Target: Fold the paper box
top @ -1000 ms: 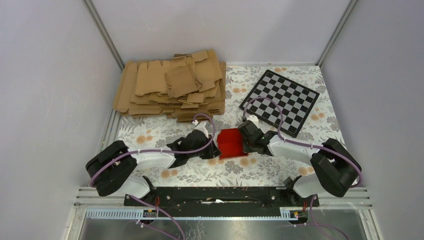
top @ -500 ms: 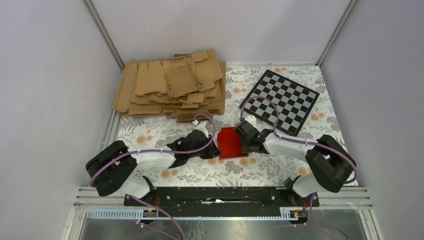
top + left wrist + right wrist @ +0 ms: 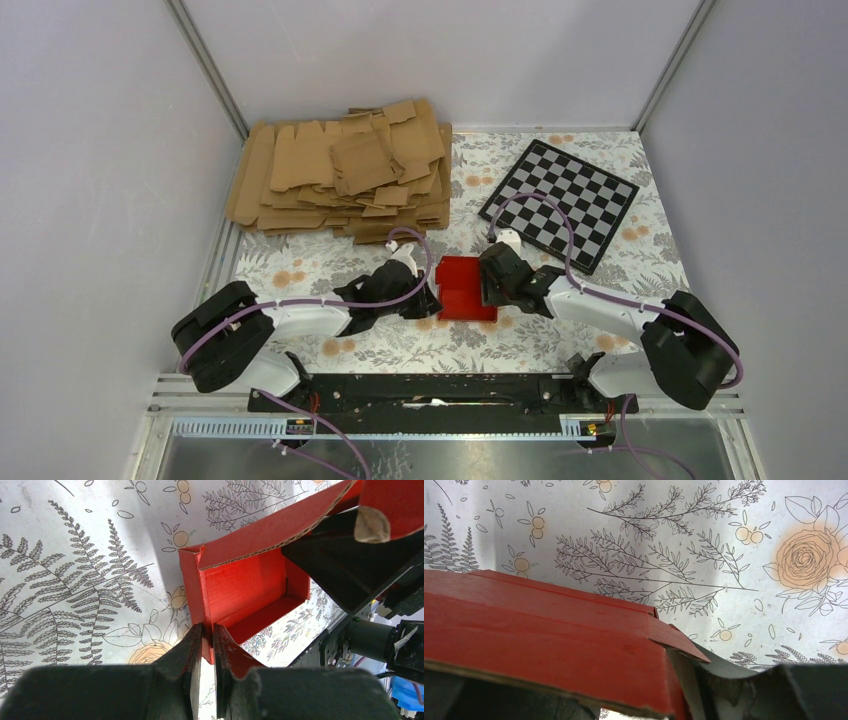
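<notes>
The red paper box (image 3: 465, 288) lies on the flowered cloth between my two grippers, partly formed, with raised walls and an open top. In the left wrist view the box (image 3: 245, 585) shows its hollow inside, and my left gripper (image 3: 206, 635) is shut on its near wall. That left gripper (image 3: 428, 298) sits at the box's left side. My right gripper (image 3: 492, 284) is against the box's right side. In the right wrist view a red panel of the box (image 3: 544, 640) lies across my right gripper (image 3: 639, 700). Its fingers stand apart, one fingertip (image 3: 744, 680) showing beside the card's edge.
A heap of brown cardboard blanks (image 3: 345, 170) fills the far left. A black-and-white checkered board (image 3: 560, 200) lies at the far right. Grey walls close in the flowered cloth (image 3: 300, 265) on three sides, and a black rail (image 3: 430, 392) runs along the near edge.
My right gripper has opened, and its arm has swung out to the right with the wrist turned toward the box's right side. The box now sits squarer. The left arm has not moved.
</notes>
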